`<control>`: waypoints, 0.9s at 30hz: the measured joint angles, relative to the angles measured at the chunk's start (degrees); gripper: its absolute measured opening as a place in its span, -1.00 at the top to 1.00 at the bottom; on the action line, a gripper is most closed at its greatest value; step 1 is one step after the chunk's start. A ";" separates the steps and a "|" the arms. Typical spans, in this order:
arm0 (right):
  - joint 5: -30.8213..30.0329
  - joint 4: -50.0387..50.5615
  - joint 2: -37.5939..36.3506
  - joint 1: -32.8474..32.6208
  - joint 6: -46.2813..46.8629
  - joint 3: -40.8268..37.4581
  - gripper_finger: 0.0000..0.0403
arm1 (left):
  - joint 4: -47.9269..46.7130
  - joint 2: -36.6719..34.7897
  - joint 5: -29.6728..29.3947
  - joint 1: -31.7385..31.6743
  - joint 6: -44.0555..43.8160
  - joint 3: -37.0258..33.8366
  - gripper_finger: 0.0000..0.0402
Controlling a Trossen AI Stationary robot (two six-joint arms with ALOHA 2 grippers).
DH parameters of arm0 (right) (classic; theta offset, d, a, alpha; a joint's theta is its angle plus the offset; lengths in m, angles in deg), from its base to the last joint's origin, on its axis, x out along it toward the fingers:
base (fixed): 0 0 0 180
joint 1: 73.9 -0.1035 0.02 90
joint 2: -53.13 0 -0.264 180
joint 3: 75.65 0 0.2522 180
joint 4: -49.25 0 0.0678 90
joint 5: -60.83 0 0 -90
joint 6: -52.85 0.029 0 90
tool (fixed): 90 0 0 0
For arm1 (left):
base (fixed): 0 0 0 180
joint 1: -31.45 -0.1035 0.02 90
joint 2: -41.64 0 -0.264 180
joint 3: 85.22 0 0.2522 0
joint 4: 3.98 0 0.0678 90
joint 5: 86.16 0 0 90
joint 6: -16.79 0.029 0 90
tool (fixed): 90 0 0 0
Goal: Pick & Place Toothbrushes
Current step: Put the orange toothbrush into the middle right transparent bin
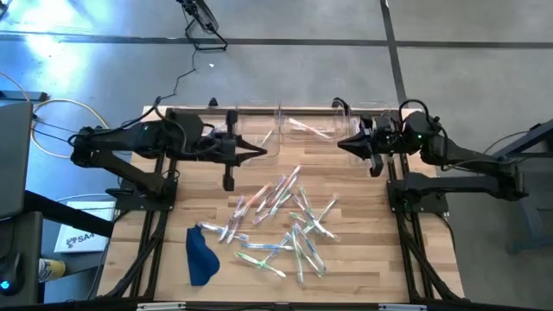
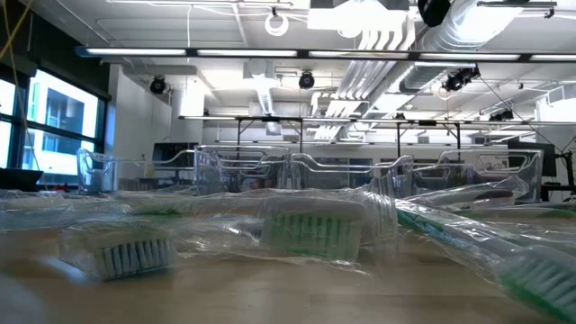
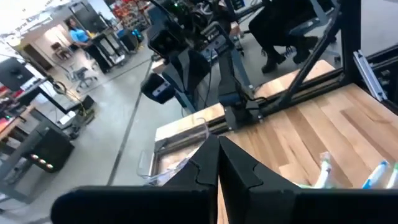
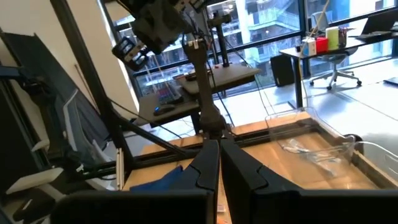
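Site: robotics lab | Evidence: exposed ceiling ducts [image 2: 396, 36], concrete floor [image 1: 285, 78], equipment stands [image 4: 205, 81], glass wall [image 4: 261, 25]

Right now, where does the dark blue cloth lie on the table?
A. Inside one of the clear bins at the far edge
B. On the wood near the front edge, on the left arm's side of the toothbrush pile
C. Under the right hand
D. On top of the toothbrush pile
B: in the high view the dark blue cloth lies on bare wood near the front edge, beside the toothbrushes, on the left arm's side.
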 joint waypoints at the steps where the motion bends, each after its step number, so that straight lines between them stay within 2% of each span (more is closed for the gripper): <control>1: 0.01 -0.19 0.16 -0.26 0.00 0.00 0.96 | 0.12 0.40 -0.02 0.00 -0.11 0.06 1.00; 12: 0.19 -0.53 0.66 -4.23 0.39 0.01 0.96 | 1.97 1.60 -0.34 -0.15 4.83 -1.20 1.00; 15: -0.45 -0.35 0.73 -5.58 0.08 0.00 0.96 | 6.40 1.17 1.14 -0.15 4.94 -4.86 1.00; 23: -3.09 -0.41 0.90 -7.72 -0.24 0.00 0.96 | 30.15 1.06 8.62 -0.18 1.32 -22.27 1.00; 27: -3.23 -0.38 1.17 -7.71 -1.86 0.01 0.96 | 28.93 -1.18 8.73 -2.22 -4.55 -25.99 1.00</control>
